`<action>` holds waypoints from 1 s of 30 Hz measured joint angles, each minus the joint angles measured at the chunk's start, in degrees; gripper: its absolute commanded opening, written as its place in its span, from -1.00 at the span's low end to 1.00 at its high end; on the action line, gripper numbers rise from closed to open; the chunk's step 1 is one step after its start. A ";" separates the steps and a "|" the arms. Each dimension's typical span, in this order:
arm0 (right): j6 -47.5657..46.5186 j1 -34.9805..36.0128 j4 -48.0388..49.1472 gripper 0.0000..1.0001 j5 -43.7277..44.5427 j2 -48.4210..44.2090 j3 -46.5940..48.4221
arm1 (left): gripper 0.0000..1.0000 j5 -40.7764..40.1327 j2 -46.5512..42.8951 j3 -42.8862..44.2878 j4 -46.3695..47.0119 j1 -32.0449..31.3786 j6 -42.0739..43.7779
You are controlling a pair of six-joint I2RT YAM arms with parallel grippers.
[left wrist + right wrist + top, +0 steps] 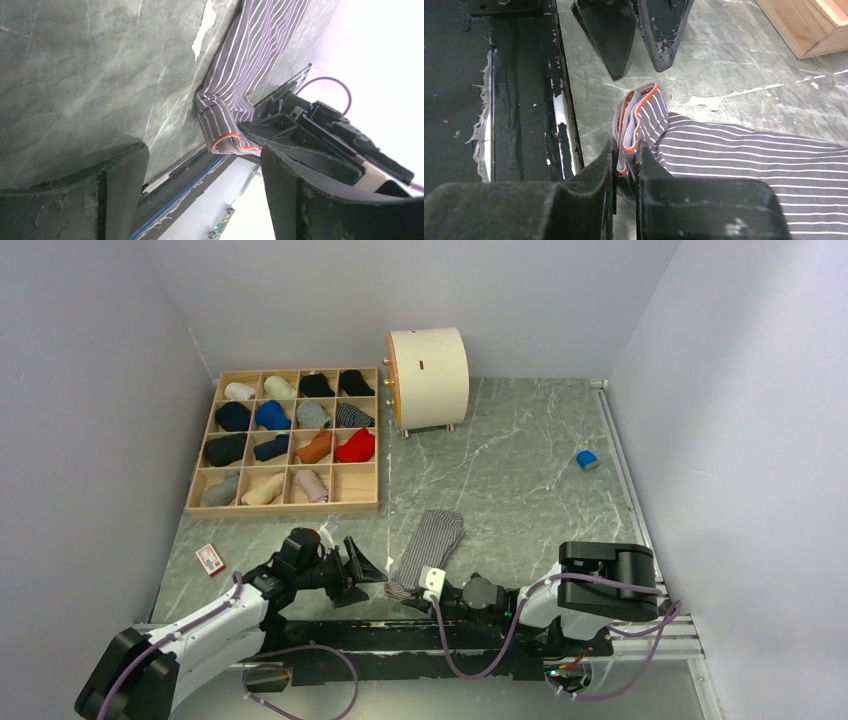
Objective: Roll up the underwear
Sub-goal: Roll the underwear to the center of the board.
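Right hand [626,156] is clamped on the folded, orange-trimmed end of the striped underwear [749,165], with both fingers pressed against the cloth and several layers pinched between them. In the overhead view this hand [408,592] reaches in from 3 o'clock, low over the near edge of the worktop [520,490].

The left hand [376,570] sits just beside it at 9 o'clock, with its fingers spread apart and holding nothing. From its own camera, the left hand [204,149] frames the garment's folded end in the gap between its dark fingers [120,175], and they do not touch the cloth. The right wrist camera shows those same two finger tips [659,45] pointing down at the worktop at 12 o'clock from the fold, close to it but apart.

The striped underwear [432,535] lies flat on the worktop near the middle of the near edge. It is grey with fine white lines and stretches away from the pinched end toward 1 o'clock. The left wrist view shows the underwear [250,65] running up and away from the fold.

A wooden tray [283,506] of rolled cloth items stands at 10 o'clock. A cream drum [428,375] stands at 12 o'clock. A small blue block [588,459] lies at 2 o'clock, near the right rail, and a little red-and-white box [210,559] lies at 8 o'clock.
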 measured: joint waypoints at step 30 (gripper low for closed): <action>-21.49 3.04 -20.74 0.22 1.36 -5.55 5.05 | -0.90 -10.78 20.37 4.94 12.24 -12.70 -14.49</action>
